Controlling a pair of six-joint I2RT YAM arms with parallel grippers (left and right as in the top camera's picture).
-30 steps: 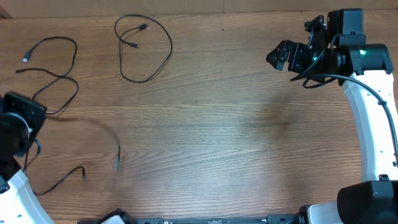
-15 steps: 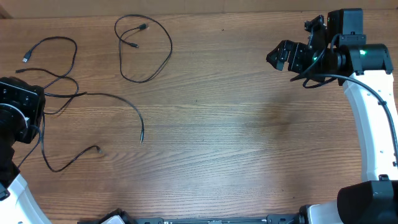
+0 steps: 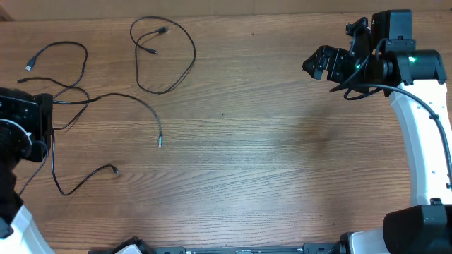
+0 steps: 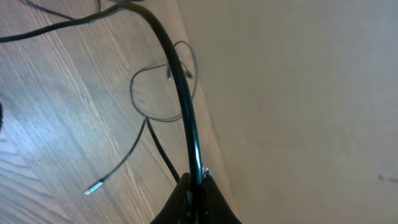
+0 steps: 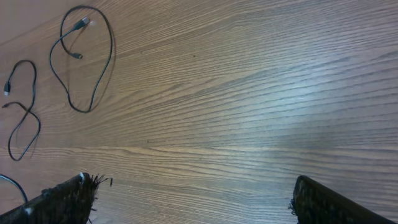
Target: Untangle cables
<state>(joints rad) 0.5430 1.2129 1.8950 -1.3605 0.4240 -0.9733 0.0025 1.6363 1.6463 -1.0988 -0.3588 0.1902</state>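
While the left gripper [image 4: 196, 182] pinches a thin black cord [image 3: 134, 104]:
it runs rightward from the left edge; right gripper [image 5: 189, 186] spread, well apart.

Black all along the looped cable [image 3: 193, 56] at 11 o'clock, the winding cable [image 3: 85, 53] at 10 and the long cable [image 3: 134, 101] at 9; silver on the plug tip [image 3: 159, 143]. Warm brown with fine darker grain streaks across the table [image 3: 268, 162]. Black right gripper [image 3: 321, 63], white arm [image 3: 417, 130], green light [image 3: 412, 60] at 2 o'clock.

Glossy cable [image 4: 186, 106], matt wooden table [image 3: 268, 141]
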